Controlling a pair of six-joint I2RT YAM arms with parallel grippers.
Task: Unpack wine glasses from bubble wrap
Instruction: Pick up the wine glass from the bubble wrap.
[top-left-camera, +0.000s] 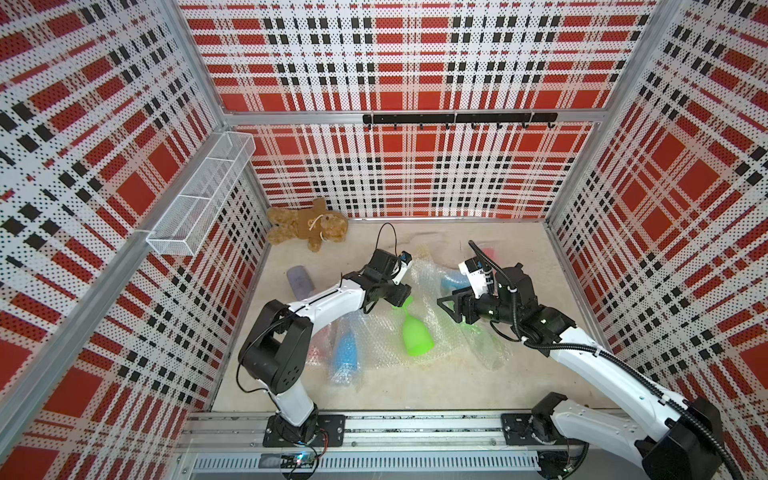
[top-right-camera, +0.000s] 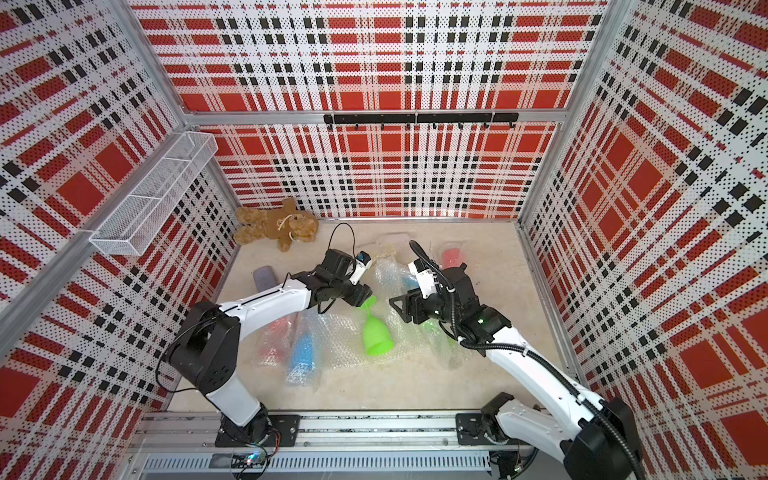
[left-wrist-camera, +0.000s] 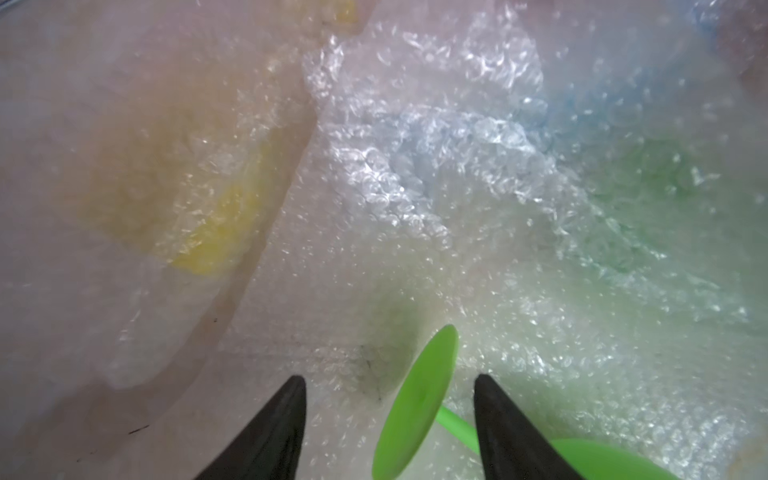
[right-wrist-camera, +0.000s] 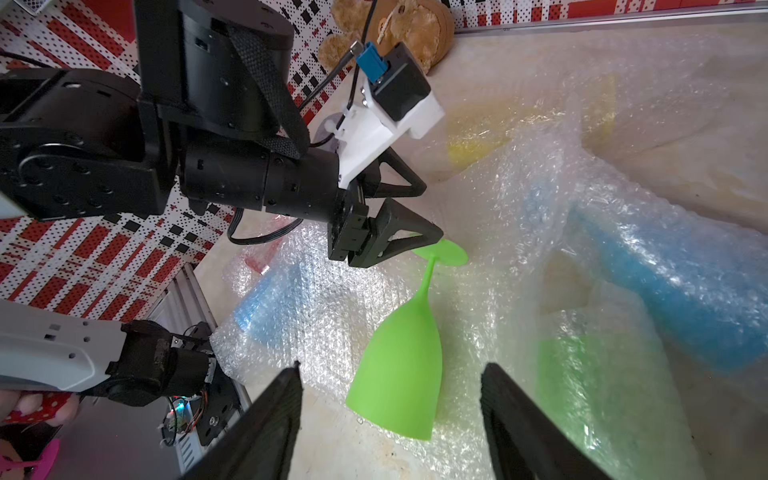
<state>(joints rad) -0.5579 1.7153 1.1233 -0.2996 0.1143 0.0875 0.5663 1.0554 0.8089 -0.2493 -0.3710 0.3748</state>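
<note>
A bare green wine glass (top-left-camera: 417, 332) (top-right-camera: 376, 334) (right-wrist-camera: 399, 365) lies on its side on a spread sheet of bubble wrap (top-left-camera: 380, 332) in the middle of the floor. My left gripper (top-left-camera: 406, 297) (left-wrist-camera: 388, 378) (right-wrist-camera: 432, 212) is open with the glass's round foot (left-wrist-camera: 415, 399) standing between its fingers, a gap on each side. My right gripper (top-left-camera: 446, 305) (right-wrist-camera: 392, 366) hovers open over the bowl end. Wrapped glasses lie around: blue (top-left-camera: 345, 353), red (top-left-camera: 322, 345), blue (right-wrist-camera: 673, 291), green (right-wrist-camera: 590, 390), yellow (left-wrist-camera: 220, 232).
A brown teddy bear (top-left-camera: 309, 226) lies in the back left corner, with a grey oblong case (top-left-camera: 300, 280) in front of it by the left wall. A wire basket (top-left-camera: 199, 195) hangs on the left wall and a black hook rail (top-left-camera: 457, 118) on the back wall.
</note>
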